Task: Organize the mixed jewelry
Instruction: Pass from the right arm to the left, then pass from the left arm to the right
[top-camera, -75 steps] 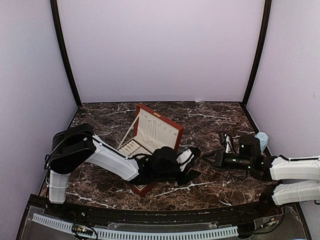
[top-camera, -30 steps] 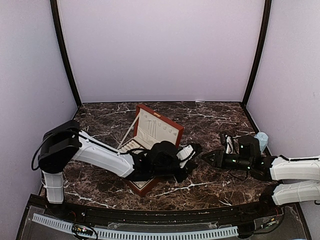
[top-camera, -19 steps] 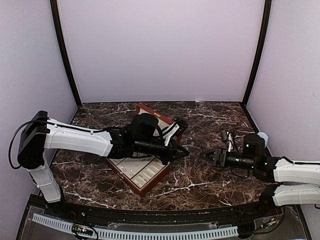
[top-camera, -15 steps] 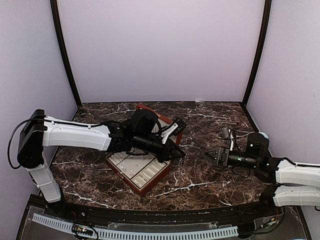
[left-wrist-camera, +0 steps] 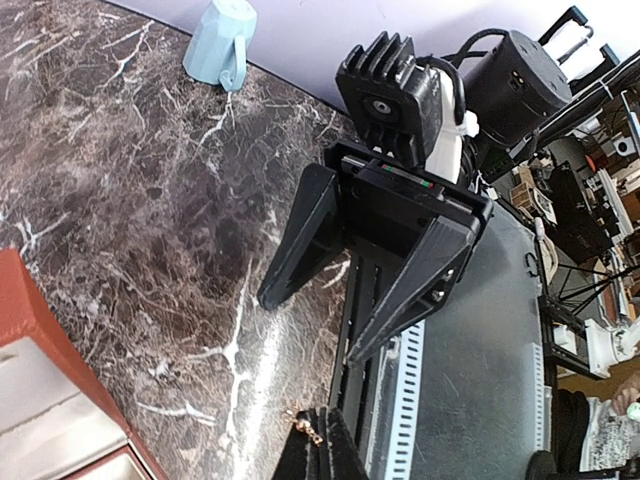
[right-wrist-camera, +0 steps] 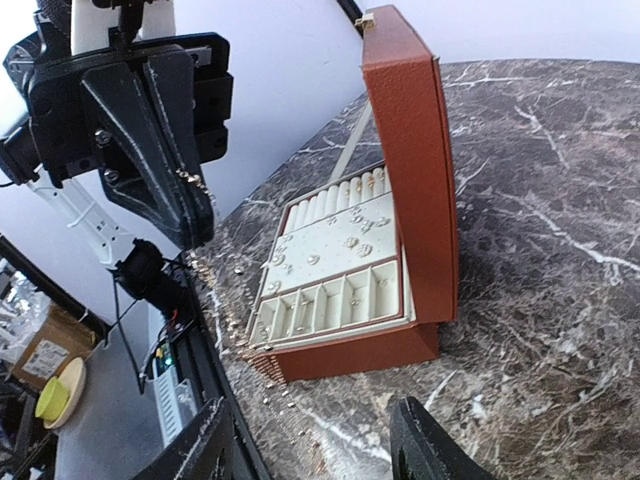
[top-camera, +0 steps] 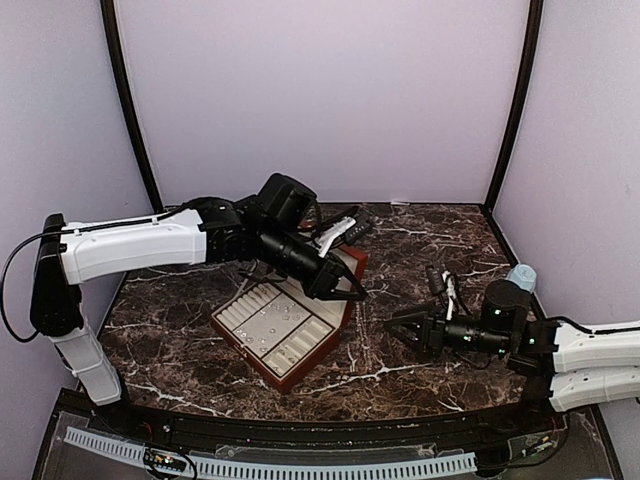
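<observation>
Handover step, seemingly: left hand [top-camera: 352,293] pinched shut on long gold-toned chain over dark marble tabletop's [top-camera: 420,240] middle; right hand [top-camera: 398,328] gapes empty opposite, must align; silvery mixed jewelry [right-wrist-camera: 350,238] lies in reddish-brown box [right-wrist-camera: 410,150].

Table [top-camera: 430,235]: glossy dark marble-look, white veins. Box [right-wrist-camera: 410,150]: matt reddish-brown, leather-like. Lining [right-wrist-camera: 322,300]: cream, matt. Jewelry [right-wrist-camera: 355,240]: shiny metal.

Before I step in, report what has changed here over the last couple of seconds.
The left arm rose from lying low across the front of the box. Its shut left claw now hangs by the box's right side, pinching a long chain. The right claw, open, edged a little toward the box. The box stayed put, lid up.
</observation>
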Robot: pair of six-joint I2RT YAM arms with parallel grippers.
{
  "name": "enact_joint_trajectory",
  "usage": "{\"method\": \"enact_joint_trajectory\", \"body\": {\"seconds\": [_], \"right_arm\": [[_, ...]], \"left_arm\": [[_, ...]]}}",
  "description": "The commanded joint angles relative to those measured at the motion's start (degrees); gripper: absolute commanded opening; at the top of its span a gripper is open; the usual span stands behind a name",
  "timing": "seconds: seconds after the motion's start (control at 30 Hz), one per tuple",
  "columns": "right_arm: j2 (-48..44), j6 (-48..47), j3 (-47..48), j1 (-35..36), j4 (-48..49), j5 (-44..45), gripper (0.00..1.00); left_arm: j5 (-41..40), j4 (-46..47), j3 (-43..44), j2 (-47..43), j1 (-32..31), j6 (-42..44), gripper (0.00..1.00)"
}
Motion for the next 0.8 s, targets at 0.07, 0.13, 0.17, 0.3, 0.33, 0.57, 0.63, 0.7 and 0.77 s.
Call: {"method": "enact_joint_trajectory", "body": {"seconds": [0.07,0.13,0.17,0.3,0.33,0.57,0.63,0.7,0.77], "right_arm": [[2.0,-3.5,2.7,6.2,4.1,10.2,0.52],[3.0,-3.9,3.2,7.5,4.8,11.4,0.53],[3.8,-4.4,3.7,8.0,4.9,11.8,0.55],[6.9,-6.2,6.2,10.5,4.9,16.0,0.58],[7.5,-6.7,6.7,11.0,5.2,17.1,0.58],[11.6,-9.6,9.7,12.7,5.5,20.0,0.44],[12.2,-9.8,10.0,13.1,5.3,20.1,0.43],[12.6,-9.9,10.1,13.4,5.2,20.3,0.41],[12.9,-9.9,10.1,13.5,5.3,20.4,0.40]], "left_arm": [[4.3,-6.1,3.6,-1.8,0.6,-1.9,0.00],[4.5,-6.5,4.1,-1.7,0.6,-2.0,0.00],[4.6,-6.7,4.2,-1.7,0.6,-2.0,0.00],[4.7,-8.4,5.6,-1.5,0.7,-1.8,0.00],[4.7,-8.8,5.9,-1.4,0.7,-1.8,0.00],[4.5,-9.8,6.3,-1.4,0.7,-2.4,0.00],[4.6,-9.7,6.3,-1.4,0.7,-2.5,0.00],[4.8,-9.6,6.4,-1.4,0.8,-2.7,0.00],[5.2,-9.5,6.4,-1.4,0.7,-2.8,0.00]]}}
